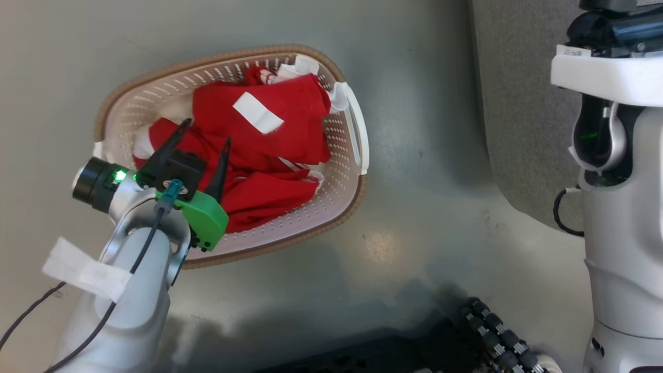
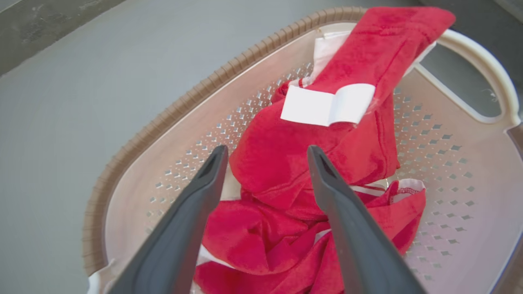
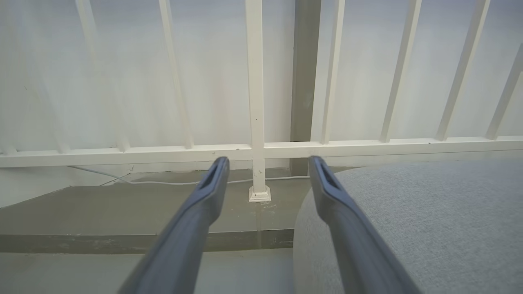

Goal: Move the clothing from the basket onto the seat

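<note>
Hovering over the basket point(image 1: 342, 145) with the left gripper point(image 1: 207, 130), smooth tapered dark fingers spread wide, clamped on nothing. Straddling a fold of the clothing point(image 2: 286, 171) from above: soft plush bright red fabric, crumpled in a heap, topped with a flat white label point(image 1: 257, 112), thin striped trim at the edges. Lying inside that cream perforated plastic tub, rounded-rectangular, with brown ribbed rim and white loop handle. Standing on smooth grey floor point(image 1: 424, 155), apart from the seat point(image 1: 518, 103), a coarse grey woven cushion with rounded edge. Holding the right gripper point(image 3: 268, 160) agape too, empty, near that cushion, facing white railing bars point(image 3: 255, 102).
</note>
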Tool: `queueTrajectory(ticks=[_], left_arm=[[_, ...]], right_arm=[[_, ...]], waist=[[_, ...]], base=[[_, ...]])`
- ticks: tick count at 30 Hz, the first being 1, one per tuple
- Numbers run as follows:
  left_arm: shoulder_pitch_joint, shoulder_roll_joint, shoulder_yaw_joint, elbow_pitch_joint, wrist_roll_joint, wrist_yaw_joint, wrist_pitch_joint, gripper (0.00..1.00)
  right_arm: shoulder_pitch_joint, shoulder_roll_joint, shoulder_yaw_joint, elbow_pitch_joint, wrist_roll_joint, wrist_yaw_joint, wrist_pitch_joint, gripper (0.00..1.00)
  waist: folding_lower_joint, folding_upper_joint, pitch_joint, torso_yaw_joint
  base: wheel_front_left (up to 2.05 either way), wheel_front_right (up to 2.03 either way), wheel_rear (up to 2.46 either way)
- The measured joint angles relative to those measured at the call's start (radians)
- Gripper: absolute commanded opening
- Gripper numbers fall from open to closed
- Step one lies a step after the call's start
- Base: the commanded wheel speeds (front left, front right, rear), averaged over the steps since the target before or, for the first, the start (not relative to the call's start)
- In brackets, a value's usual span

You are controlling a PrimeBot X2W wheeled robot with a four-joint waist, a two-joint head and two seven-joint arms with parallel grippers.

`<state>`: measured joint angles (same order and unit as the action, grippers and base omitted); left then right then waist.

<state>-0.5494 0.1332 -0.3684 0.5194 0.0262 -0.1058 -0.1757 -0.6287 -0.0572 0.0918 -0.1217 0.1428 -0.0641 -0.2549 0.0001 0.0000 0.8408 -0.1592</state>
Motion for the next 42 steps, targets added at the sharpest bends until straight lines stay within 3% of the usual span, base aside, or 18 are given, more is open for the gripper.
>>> queueTrajectory(ticks=[13, 33, 34, 35, 37, 38, 42], left_arm=[[-0.061, 0.020, -0.083, 0.113, 0.024, -0.017, 0.017, 1.00], [-0.203, 0.040, -0.115, 0.246, 0.040, -0.018, 0.031, 1.00], [-0.207, 0.040, -0.115, 0.250, 0.040, -0.019, 0.028, 0.93], [-0.211, 0.040, -0.116, 0.254, 0.040, -0.019, 0.025, 0.65], [-0.222, 0.040, -0.117, 0.265, 0.039, -0.019, 0.025, 0.25], [-0.226, 0.039, -0.118, 0.272, 0.039, -0.019, 0.021, 0.00], [-0.236, 0.035, -0.120, 0.284, 0.035, -0.019, 0.002, 0.00]], right_arm=[[-0.040, 0.000, 0.038, -0.007, 0.040, -0.001, 0.000, 1.00], [-0.064, 0.001, 0.054, -0.030, 0.063, -0.027, -0.001, 1.00], [-0.064, 0.001, 0.054, -0.031, 0.063, -0.027, -0.001, 1.00], [-0.064, 0.001, 0.055, -0.031, 0.063, -0.027, -0.001, 1.00], [-0.064, 0.001, 0.055, -0.031, 0.063, -0.032, -0.001, 1.00], [-0.064, 0.001, 0.055, -0.032, 0.063, -0.035, -0.001, 1.00], [-0.064, 0.001, 0.053, -0.031, 0.063, -0.035, -0.001, 1.00]], waist=[[0.0000, 0.0000, 0.057, -0.045], [-0.0001, 0.0000, 0.139, -0.118], [-0.0001, 0.0000, 0.140, -0.119], [-0.0001, 0.0000, 0.141, -0.121], [-0.0001, 0.0000, 0.144, -0.124], [-0.0001, 0.0000, 0.145, -0.126], [0.0000, 0.0000, 0.146, -0.128]], base=[[0.00, 0.00, 0.00], [0.00, 0.00, 0.00], [0.00, 0.00, 0.00], [0.00, 0.00, 0.00], [0.00, 0.00, 0.00], [0.00, 0.00, 0.00], [0.00, 0.00, 0.00]])
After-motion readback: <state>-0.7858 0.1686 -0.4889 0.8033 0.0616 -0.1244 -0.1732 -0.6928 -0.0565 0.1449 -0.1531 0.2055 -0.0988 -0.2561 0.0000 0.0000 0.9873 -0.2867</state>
